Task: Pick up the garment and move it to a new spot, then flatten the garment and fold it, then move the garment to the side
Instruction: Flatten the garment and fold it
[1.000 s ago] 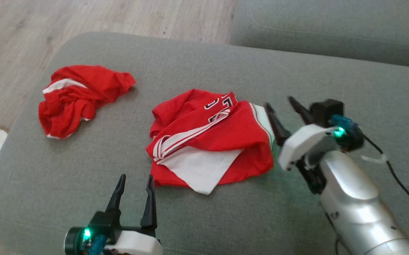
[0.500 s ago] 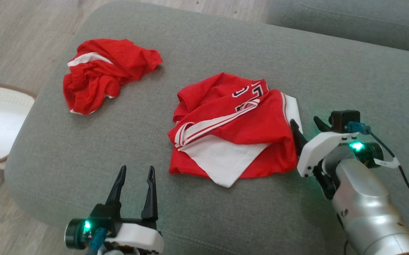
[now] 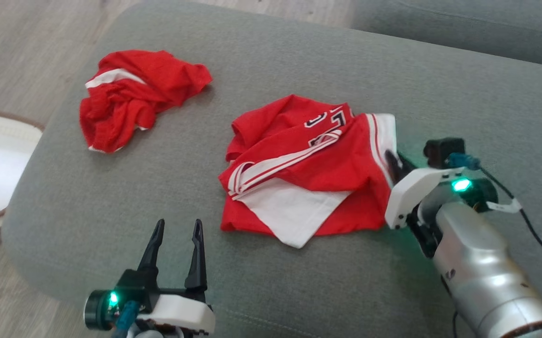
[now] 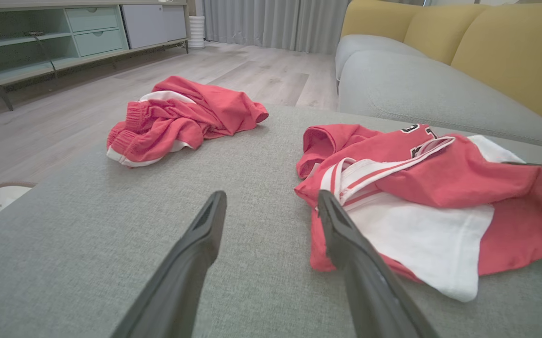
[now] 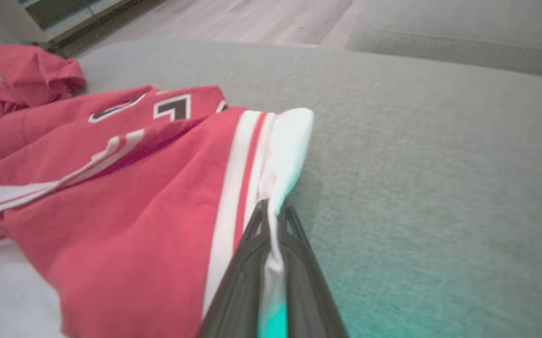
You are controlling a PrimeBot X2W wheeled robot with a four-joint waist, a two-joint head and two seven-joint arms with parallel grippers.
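Left pincer [image 3: 178, 221]: spread and empty, over the front edge of the cushion [image 3: 299, 56], just beside the jersey's near left corner.
Jersey [image 3: 318, 173]: the task's garment, rumpled and doubled over itself in the middle of the cushion, white inside showing on its near side.
Right pincer [image 5: 274, 204]: pressed together on the white striped hem [image 5: 282, 136] at the jersey's right edge, pinching only a thin fold.
Other red garment [image 3: 135, 94]: crumpled near the far left corner, well apart.
Risk, grip: so little cloth is caught that the hem may slip free on the lift.
Risk, carry: lifted by one edge, the jersey would likely hang bunched, drag across the cushion and land more tangled.
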